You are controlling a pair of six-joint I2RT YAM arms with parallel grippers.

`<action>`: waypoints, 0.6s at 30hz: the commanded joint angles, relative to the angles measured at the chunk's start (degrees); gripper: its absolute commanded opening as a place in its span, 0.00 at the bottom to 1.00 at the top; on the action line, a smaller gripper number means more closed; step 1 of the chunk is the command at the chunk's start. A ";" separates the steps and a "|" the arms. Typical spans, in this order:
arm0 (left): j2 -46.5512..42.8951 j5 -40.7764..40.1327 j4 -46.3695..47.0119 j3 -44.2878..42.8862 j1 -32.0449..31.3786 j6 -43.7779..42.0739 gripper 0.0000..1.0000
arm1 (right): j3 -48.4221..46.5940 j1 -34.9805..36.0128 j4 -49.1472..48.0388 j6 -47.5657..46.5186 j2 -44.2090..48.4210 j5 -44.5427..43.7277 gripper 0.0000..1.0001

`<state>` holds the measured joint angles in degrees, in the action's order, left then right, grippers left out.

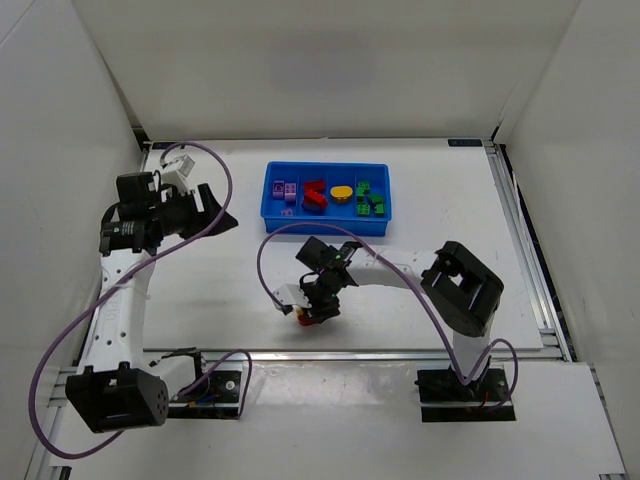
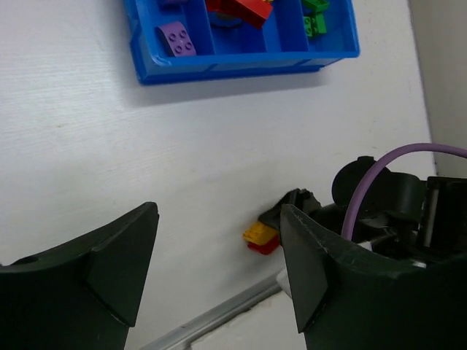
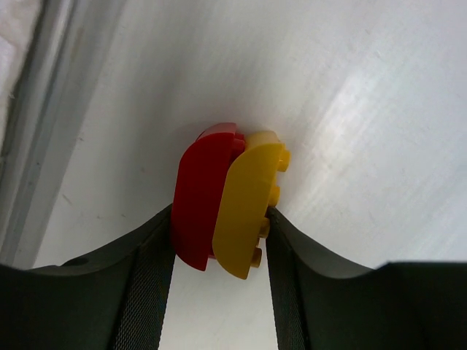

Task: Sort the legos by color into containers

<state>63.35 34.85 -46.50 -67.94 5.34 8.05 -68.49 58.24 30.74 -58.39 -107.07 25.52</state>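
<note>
My right gripper (image 1: 308, 316) is shut on a red oval lego (image 3: 202, 197) and a yellow oval lego (image 3: 244, 211) stuck together, low over the table near its front edge. The pair also shows in the left wrist view (image 2: 261, 236). The blue tray (image 1: 327, 222) stands at the back middle, holding purple legos (image 1: 284, 191), red legos (image 1: 315, 196), a yellow lego (image 1: 342, 192) and green legos (image 1: 370, 197) in separate compartments. My left gripper (image 2: 219, 255) is open and empty, raised at the left, a short way from the tray (image 2: 241, 64).
A metal rail (image 1: 380, 352) runs along the table's front edge, just in front of my right gripper. White walls enclose the back and sides. A purple cable (image 1: 270, 262) loops beside the right arm.
</note>
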 commanded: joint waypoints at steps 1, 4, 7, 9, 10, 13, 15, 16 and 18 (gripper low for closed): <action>0.89 11.06 1.05 2.63 2.73 3.19 0.77 | -0.86 -0.93 -3.40 3.10 4.66 -4.94 0.31; 3.26 22.05 3.69 5.53 4.41 5.83 0.77 | -0.86 -1.90 -5.77 2.94 7.92 -11.52 0.32; 8.96 30.34 4.14 6.24 4.50 6.36 0.76 | -0.33 -3.13 -8.49 2.23 11.17 -17.25 0.32; 11.17 35.86 5.10 6.07 4.41 6.01 0.76 | -0.07 -4.09 -9.90 2.14 12.49 -20.31 0.31; 13.62 37.29 5.10 5.63 4.24 5.75 0.76 | 0.28 -4.36 -11.65 1.71 14.15 -21.03 0.31; 18.99 42.05 5.11 3.61 3.89 5.13 0.75 | 1.51 -5.06 -15.00 0.65 17.67 -20.69 0.31; 20.84 43.28 4.84 1.16 2.48 3.64 0.73 | 3.00 -5.76 -17.45 0.04 19.69 -16.58 0.32; 22.59 43.20 4.84 0.19 1.43 3.46 0.73 | 3.45 -5.94 -18.17 -1.10 21.53 -14.81 0.32; 24.18 43.28 4.40 -2.36 -1.82 2.67 0.71 | 4.94 -6.73 -19.75 -2.86 23.03 -10.86 0.33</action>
<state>87.53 71.90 -42.98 -65.45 7.29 12.97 -65.28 52.25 16.64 -58.15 -87.68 8.91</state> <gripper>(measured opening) 0.716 0.523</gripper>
